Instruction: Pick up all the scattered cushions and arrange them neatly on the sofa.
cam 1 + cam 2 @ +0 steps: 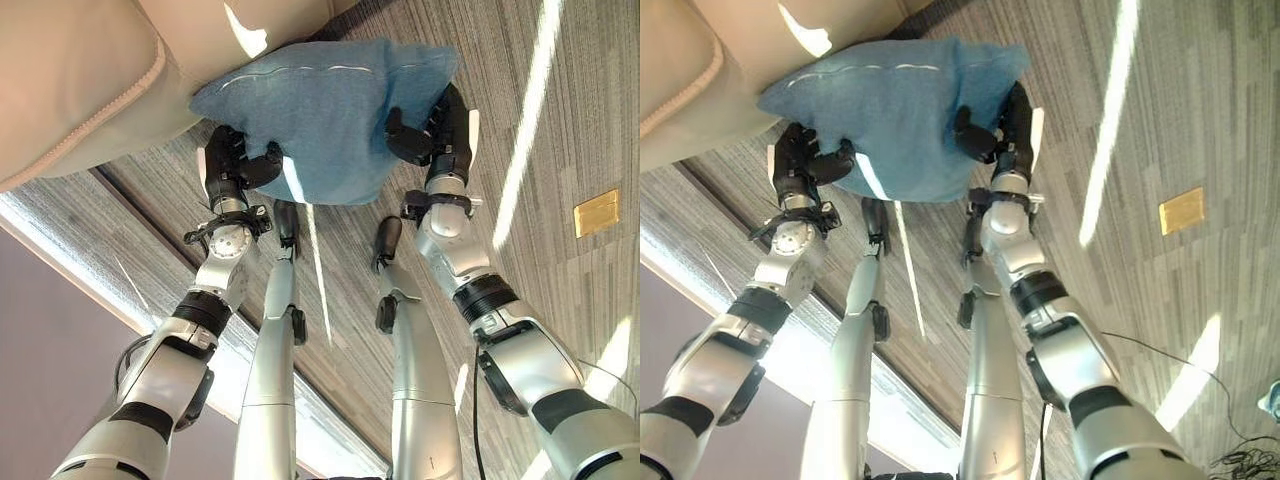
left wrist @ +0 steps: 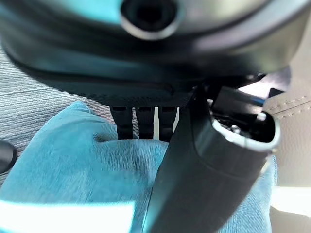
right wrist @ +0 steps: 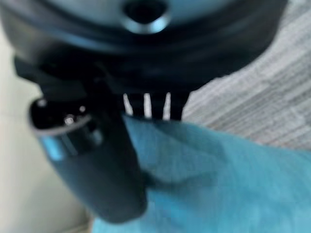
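Observation:
A blue cushion point(image 1: 325, 115) rests on the floor between both hands, its far edge touching the front of the beige sofa point(image 1: 80, 70). My left hand point(image 1: 232, 162) grips its near left side, thumb pressed over the fabric and fingers underneath. At the cushion's right side my right hand point(image 1: 440, 130) clamps it the same way. The left wrist view shows the thumb point(image 2: 204, 170) lying across the blue cushion point(image 2: 73, 165); the right wrist view shows the thumb point(image 3: 97, 165) pinching the blue cushion point(image 3: 218, 184).
Grey striped carpet point(image 1: 560, 100) spreads under and to the right of the cushion, with a brass floor plate point(image 1: 596, 212) set in it. A bit of another blue thing point(image 1: 1271, 400) lies at the far right edge. The sofa's seat cushion fills the upper left.

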`<state>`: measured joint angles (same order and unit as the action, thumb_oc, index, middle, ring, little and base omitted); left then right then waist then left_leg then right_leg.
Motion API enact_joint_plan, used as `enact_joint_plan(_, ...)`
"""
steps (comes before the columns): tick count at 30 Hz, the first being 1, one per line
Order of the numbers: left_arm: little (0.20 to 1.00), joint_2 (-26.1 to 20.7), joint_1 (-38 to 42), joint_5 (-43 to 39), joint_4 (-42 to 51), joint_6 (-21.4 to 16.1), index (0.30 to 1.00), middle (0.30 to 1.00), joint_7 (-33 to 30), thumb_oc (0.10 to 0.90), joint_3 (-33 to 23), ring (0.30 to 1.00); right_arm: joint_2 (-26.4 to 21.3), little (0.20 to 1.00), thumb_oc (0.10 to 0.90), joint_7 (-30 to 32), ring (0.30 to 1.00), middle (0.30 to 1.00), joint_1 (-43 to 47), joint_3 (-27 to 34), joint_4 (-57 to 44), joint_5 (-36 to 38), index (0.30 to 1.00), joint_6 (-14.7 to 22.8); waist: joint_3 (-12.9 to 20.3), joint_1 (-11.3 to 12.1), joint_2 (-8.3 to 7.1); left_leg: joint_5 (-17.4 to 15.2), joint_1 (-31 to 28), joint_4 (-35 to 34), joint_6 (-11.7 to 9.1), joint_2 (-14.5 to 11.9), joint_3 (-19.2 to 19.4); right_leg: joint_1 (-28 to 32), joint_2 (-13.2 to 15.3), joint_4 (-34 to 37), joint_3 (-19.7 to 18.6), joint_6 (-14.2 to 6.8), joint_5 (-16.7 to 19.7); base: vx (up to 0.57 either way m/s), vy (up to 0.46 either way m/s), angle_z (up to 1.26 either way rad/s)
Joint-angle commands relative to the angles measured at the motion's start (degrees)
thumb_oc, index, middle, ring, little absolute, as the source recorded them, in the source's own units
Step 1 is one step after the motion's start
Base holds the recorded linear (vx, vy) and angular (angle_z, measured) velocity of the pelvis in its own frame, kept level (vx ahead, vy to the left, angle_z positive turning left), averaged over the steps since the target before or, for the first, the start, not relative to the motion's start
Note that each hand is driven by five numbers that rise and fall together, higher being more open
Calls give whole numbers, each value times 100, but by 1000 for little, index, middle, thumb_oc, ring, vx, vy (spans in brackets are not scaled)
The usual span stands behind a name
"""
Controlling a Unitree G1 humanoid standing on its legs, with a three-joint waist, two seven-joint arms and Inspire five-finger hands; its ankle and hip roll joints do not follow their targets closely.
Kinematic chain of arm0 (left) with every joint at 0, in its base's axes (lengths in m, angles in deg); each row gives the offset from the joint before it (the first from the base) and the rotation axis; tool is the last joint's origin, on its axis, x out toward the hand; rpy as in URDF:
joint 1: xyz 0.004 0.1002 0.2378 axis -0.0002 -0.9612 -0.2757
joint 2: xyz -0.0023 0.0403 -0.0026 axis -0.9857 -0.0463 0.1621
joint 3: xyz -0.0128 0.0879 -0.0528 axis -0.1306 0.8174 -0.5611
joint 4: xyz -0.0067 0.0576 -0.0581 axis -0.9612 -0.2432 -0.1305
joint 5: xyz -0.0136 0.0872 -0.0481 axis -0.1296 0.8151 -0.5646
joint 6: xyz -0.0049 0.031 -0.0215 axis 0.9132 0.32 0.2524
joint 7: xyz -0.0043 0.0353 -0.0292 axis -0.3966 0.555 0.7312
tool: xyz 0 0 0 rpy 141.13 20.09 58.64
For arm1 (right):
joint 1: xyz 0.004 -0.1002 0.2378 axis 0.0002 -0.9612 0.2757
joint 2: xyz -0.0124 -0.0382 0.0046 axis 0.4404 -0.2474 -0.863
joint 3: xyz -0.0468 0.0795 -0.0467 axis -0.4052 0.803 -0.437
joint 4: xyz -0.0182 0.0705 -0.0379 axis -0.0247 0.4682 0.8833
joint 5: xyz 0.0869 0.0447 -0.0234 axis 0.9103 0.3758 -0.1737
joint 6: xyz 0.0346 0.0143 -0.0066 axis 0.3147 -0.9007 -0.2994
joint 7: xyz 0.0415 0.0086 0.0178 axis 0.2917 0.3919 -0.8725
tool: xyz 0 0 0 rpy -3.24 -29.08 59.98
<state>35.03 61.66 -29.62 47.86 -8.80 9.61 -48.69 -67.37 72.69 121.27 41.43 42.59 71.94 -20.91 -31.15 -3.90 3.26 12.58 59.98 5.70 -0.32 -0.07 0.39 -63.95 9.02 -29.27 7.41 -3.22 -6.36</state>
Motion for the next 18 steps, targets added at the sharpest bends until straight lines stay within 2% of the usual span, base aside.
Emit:
enact_joint_plan(1, 300, 365, 776, 150, 861, -834, 300, 300, 175, 400, -9, 300, 116, 300, 400, -294, 300, 300, -97, -305, -726, -159, 300, 516, 136, 95, -5, -1375, -98, 1085, -191, 139, -203, 582, -141, 1230, -26, -459, 488, 0, 0, 0)
enact_joint_plan(9, 300, 410, 518, 368, 1467, -902, 300, 300, 93, 400, -298, 300, -151, 300, 400, -195, 300, 300, -449, 151, -1494, -548, 300, 614, 137, 33, -78, -1322, -424, 912, -259, 159, -161, 926, -129, 1400, 23, -500, 585, -4, -1, 0)
enact_joint_plan(13, 300, 681, -141, 407, 1787, -762, 300, 300, 401, 400, -213, 300, -189, 300, 400, -219, 300, 300, -994, 451, -1855, -728, 300, 545, 172, 4, -133, -1284, -947, 756, -290, 180, -126, 1468, -129, 1606, 89, -507, 697, -20, -3, 0)
enact_joint_plan(14, 300, 729, -301, 465, 1839, -709, 300, 300, 475, 400, -149, 300, -166, 300, 400, -236, 300, 300, -1170, 509, -1896, -763, 300, 527, 164, -3, -156, -1099, -1038, 695, -274, 198, -76, 1591, -100, 1717, 145, -467, 865, -84, -18, 3)
enact_joint_plan(16, 300, 774, -504, 543, 1884, -635, 300, 300, 587, 400, -88, 300, -137, 300, 400, -255, 300, 300, -1380, 585, -1927, -780, 300, 523, 215, 13, -163, -1090, -1225, 618, -285, 200, -66, 1769, -98, 1783, 172, -470, 877, -50, -22, -1)
enact_joint_plan(18, 300, 911, -1121, 676, 1940, -494, 300, 300, 872, 400, 133, 300, 16, 300, 400, -380, 300, 300, -2026, 735, -2112, -795, 300, 506, 368, 43, -190, -1073, -1748, 447, -301, 194, -65, 2322, -105, 1964, 252, -478, 891, 7, -45, -8)
